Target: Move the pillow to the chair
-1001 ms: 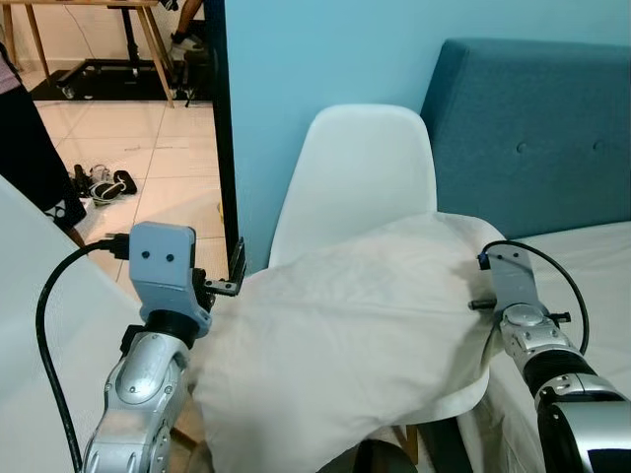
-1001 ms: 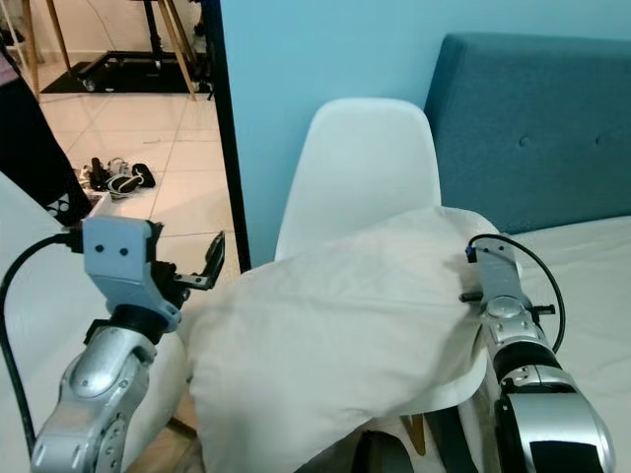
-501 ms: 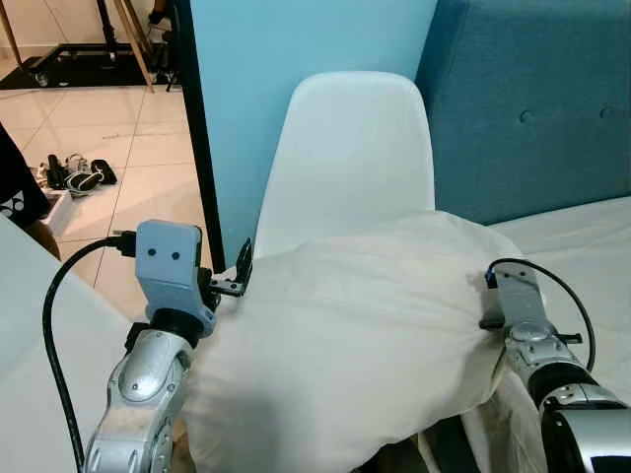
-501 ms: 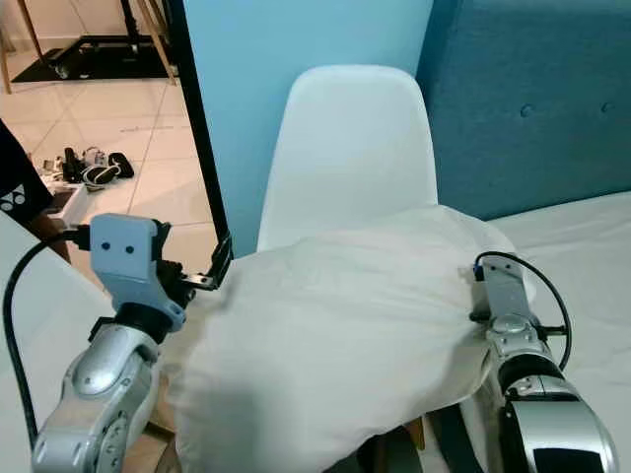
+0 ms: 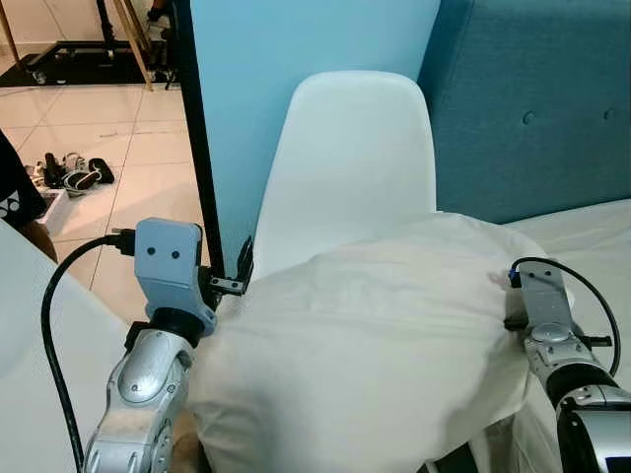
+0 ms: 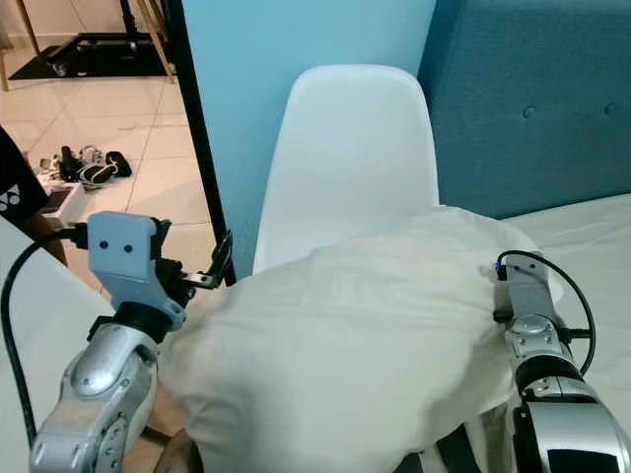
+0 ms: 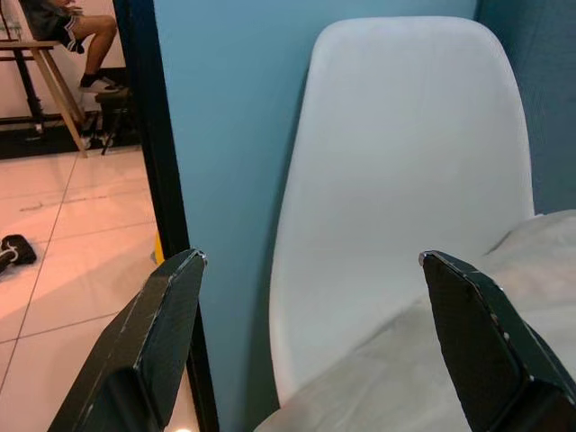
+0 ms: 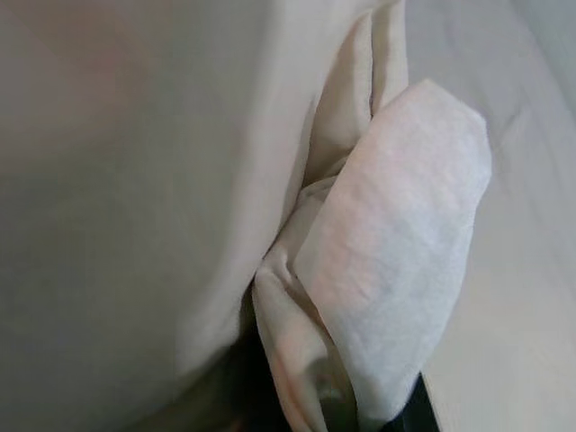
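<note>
pillow (image 5: 375,345) resting on the chair's seat, held by the right hand only.

big cream pillow, lying level and covering the chair's seat, white backrest rising just behind. left hand (image 7: 310,270) at the pillow's left edge, fingers spread wide, one clear of the fabric by the dark door frame (image 5: 197,138), the other over the cloth. right hand (image 8: 306,396) buried in the pillow's right end, pinched tight on a bunched fold. white bed (image 5: 592,246) and blue headboard (image 5: 552,108) to the right.
</note>
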`<state>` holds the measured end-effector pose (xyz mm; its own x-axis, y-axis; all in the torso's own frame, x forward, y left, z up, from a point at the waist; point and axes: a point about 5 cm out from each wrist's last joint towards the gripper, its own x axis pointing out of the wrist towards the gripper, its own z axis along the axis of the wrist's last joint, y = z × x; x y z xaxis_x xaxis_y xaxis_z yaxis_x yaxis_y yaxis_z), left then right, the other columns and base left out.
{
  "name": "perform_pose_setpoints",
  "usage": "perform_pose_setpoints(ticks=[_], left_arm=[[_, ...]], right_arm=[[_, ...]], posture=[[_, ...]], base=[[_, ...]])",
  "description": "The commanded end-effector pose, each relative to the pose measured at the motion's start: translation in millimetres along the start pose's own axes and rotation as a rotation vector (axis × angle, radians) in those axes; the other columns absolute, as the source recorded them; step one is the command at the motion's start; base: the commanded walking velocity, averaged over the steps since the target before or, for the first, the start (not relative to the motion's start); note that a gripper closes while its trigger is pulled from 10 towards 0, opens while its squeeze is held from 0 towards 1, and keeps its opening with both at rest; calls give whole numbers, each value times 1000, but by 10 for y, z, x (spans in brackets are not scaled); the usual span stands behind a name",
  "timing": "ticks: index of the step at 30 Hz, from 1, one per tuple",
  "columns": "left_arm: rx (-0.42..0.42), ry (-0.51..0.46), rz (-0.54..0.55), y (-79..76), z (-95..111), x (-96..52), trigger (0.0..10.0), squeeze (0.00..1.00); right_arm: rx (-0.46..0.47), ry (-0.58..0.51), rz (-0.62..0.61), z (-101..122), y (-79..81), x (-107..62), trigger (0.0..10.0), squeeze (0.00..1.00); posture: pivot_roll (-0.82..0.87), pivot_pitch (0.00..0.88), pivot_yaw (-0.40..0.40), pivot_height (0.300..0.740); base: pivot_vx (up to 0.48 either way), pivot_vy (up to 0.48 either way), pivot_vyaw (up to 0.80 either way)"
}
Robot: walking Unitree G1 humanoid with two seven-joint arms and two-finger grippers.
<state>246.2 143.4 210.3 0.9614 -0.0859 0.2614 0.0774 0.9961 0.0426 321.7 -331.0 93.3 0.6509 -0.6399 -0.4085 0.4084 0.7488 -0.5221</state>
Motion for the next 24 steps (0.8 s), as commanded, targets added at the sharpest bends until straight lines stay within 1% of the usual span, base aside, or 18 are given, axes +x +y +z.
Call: perform_pose_setpoints(ticks=[1, 3, 4, 5, 6, 7, 9, 12, 14, 15, 16, 17, 18, 20, 22, 23, 24], left_arm=[[-4, 5, -2, 1, 1, -2, 10000, 0], [-4, 5, -6, -5, -3, 6, 10000, 0], [-4, 5, -6, -5, -3, 6, 10000, 0], [-3, 5, -7, -7, -4, 8, 10000, 0], [-3, 5, -8, -10, -7, 12, 10000, 0], [-3, 5, -8, -10, -7, 12, 10000, 0], [-1, 5, -10, -13, -11, 18, 10000, 0], [1, 4, -11, -14, -13, 22, 10000, 0], [5, 3, -10, -12, -16, 30, 10000, 0], [5, 3, -10, -12, -16, 30, 10000, 0], [6, 2, -9, -12, -15, 33, 10000, 0], [6, 2, -9, -12, -15, 33, 10000, 0], [7, 1, -10, -13, -16, 35, 10000, 0], [9, -2, -8, -9, -12, 42, 10000, 0], [13, -4, 0, 1, -11, 52, 10000, 0], [13, -4, 0, 1, -11, 52, 10000, 0], [15, -5, 2, 5, -12, 55, 10000, 0]], right_arm=[[82, -16, 33, 58, 2, 2, 10000, 1000], [181, -46, 82, 150, 27, -6, 10000, 1000], [181, -46, 82, 150, 27, -6, 10000, 1000], [206, -54, 91, 178, 27, -8, 10000, 1000], [234, -73, 85, 231, -7, -6, 10000, 1000], [234, -73, 85, 231, -7, -6, 10000, 1000], [256, -92, 59, 308, -87, 2, 10000, 1000], [256, -94, 41, 336, -134, 7, 10000, 1000], [249, -100, -3, 379, -251, 20, 10000, 1000], [249, -100, -3, 379, -251, 20, 10000, 1000], [250, -103, -29, 398, -320, 26, 10000, 1000], [250, -103, -29, 398, -320, 26, 10000, 1000], [250, -107, -56, 417, -390, 32, 10000, 1000], [278, -158, -96, 530, -508, 25, 10000, 1000], [333, -263, -51, 733, -488, -19, 10000, 1000], [333, -263, -51, 733, -488, -19, 10000, 1000], [350, -297, -29, 800, -465, -38, 10000, 1000]], posture=[[125, 0, -107, 471], [122, 0, -107, 471], [122, 0, -107, 471], [119, 0, -107, 471], [116, 0, -108, 471], [116, 0, -108, 471], [113, 0, -110, 471], [113, 0, -110, 471], [112, 0, -112, 471], [112, 0, -112, 471], [112, 0, -114, 471], [112, 0, -114, 471], [112, 0, -114, 471], [111, 0, -114, 471], [107, 0, -113, 471], [107, 0, -113, 471], [107, 0, -113, 471]], base=[[0, 0, 0], [0, 0, 0], [0, 0, 0], [0, 0, 0], [0, 0, 0], [0, 0, 0], [0, 0, 0], [0, 0, 0], [0, 0, 0], [0, 0, 0], [0, 0, 0], [0, 0, 0], [0, 0, 0], [0, 0, 0], [0, 0, 0], [0, 0, 0], [0, 0, 0]])
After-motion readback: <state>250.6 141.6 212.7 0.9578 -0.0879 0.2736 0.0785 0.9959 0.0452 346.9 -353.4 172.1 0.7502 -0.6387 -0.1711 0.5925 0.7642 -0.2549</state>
